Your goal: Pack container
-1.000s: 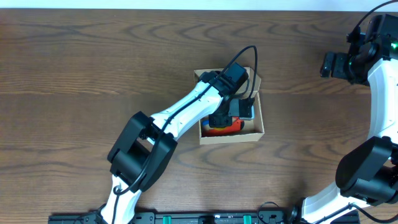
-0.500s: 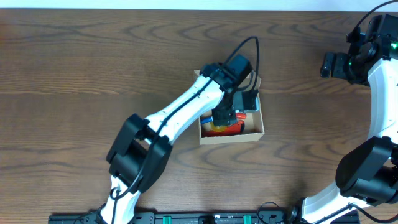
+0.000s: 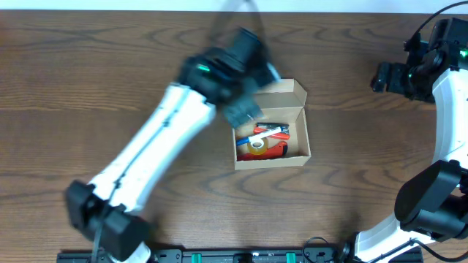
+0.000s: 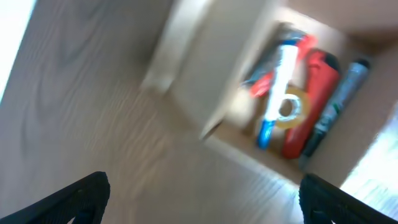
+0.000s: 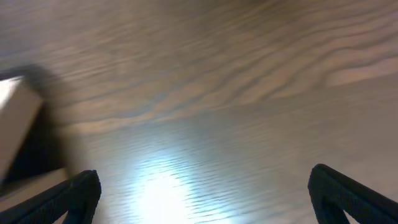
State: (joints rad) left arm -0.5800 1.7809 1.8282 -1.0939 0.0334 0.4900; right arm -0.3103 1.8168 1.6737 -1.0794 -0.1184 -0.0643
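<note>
The tan cardboard container (image 3: 298, 155) stands open at the table's middle, its flap lid tilted back at the far side. Inside lie a red-handled tool (image 3: 274, 148), a yellow tape roll (image 3: 256, 145), a blue-and-white marker pen (image 3: 257, 139) and a dark pen; they also show blurred in the left wrist view (image 4: 292, 106). My left gripper (image 3: 240, 111) is open and empty, blurred, just left of and above the container's far left corner. My right gripper (image 3: 382, 76) is open and empty at the far right, well away from the container.
The table (image 3: 88, 88) is dark wood. In the right wrist view a pale box edge (image 5: 15, 118) shows at the left over bare wood. The arm bases stand along the near edge.
My left gripper has risen out of the container and swung left and back, moving fast. The objects inside now show uncovered. The right arm has barely moved.
</note>
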